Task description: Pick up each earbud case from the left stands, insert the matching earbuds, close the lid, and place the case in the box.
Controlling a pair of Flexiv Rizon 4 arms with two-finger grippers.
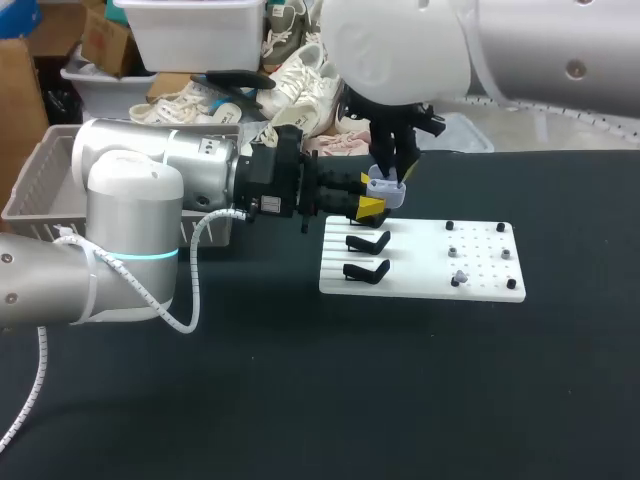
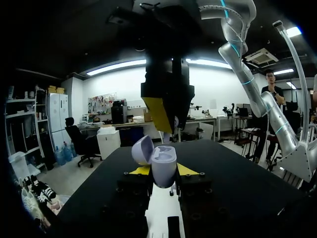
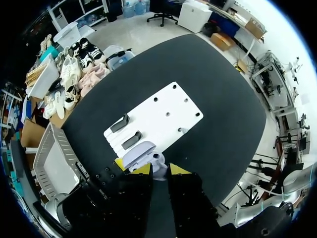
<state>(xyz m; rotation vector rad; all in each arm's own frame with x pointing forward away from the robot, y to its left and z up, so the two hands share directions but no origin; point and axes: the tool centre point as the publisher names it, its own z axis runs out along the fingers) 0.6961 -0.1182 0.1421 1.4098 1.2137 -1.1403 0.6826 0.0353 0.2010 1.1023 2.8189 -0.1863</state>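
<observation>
White board (image 1: 485, 283) carries 3 empty black stands (image 1: 368, 242) at its left end. Above that end, my left gripper (image 2: 163, 171) clamps the lavender case (image 2: 163, 167) from 2 sides, lid tipped open. My right gripper (image 1: 392, 172) hangs just over the case, partly hiding it in the head view; whether it is open or closed I cannot tell. Both wrist views show the case's open top.

Left gripper (image 1: 371, 196) holds the earbud case (image 1: 387, 187) (lavender) above the white board (image 1: 420, 265), right gripper (image 1: 394, 160) overhead
</observation>
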